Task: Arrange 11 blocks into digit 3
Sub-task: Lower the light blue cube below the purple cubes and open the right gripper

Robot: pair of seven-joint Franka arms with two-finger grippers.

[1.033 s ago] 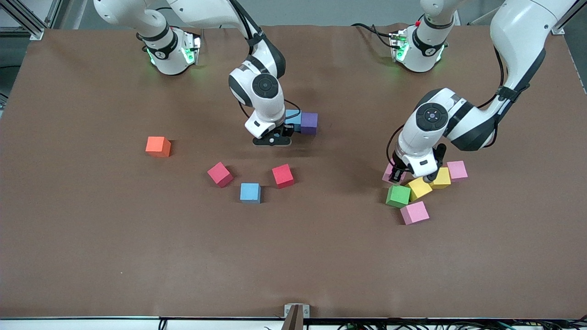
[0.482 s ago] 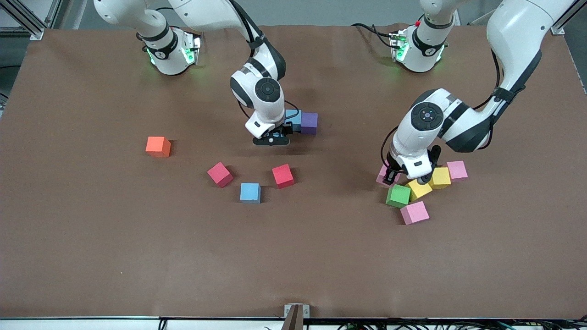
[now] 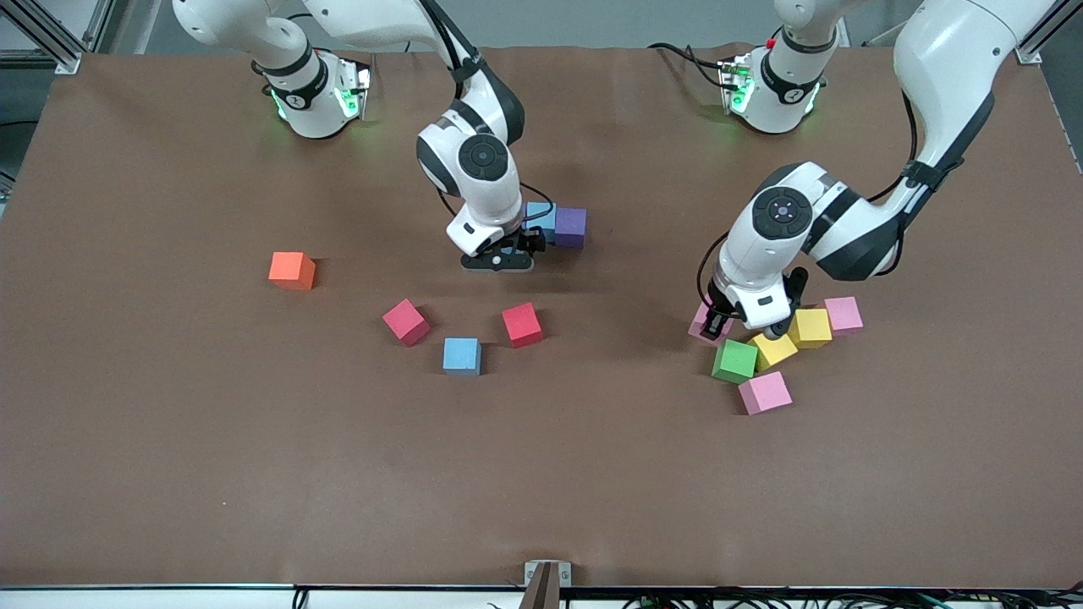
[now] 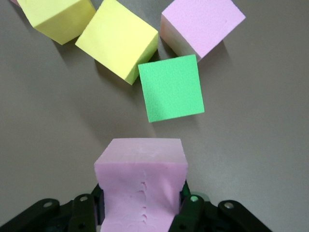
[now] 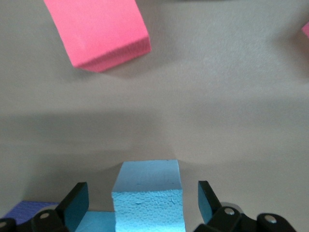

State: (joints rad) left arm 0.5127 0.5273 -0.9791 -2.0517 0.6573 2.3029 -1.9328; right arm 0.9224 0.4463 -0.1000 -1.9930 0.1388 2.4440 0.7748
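The left hand (image 3: 716,326) is clenched on a pink foam cube (image 4: 141,186), low over the brown bench (image 3: 169,423) beside a cluster of a green foam cube (image 3: 733,360), two yellow foam cubes (image 3: 774,349) and two more pink ones (image 3: 765,392). The right hand (image 5: 142,205) is released, its fingers (image 5: 75,199) apart on either side of a light blue foam cube (image 5: 148,198) that sits by a purple foam cube (image 3: 571,227). Two red foam cubes (image 3: 521,325) and another light blue cube (image 3: 462,355) lie nearer the front camera.
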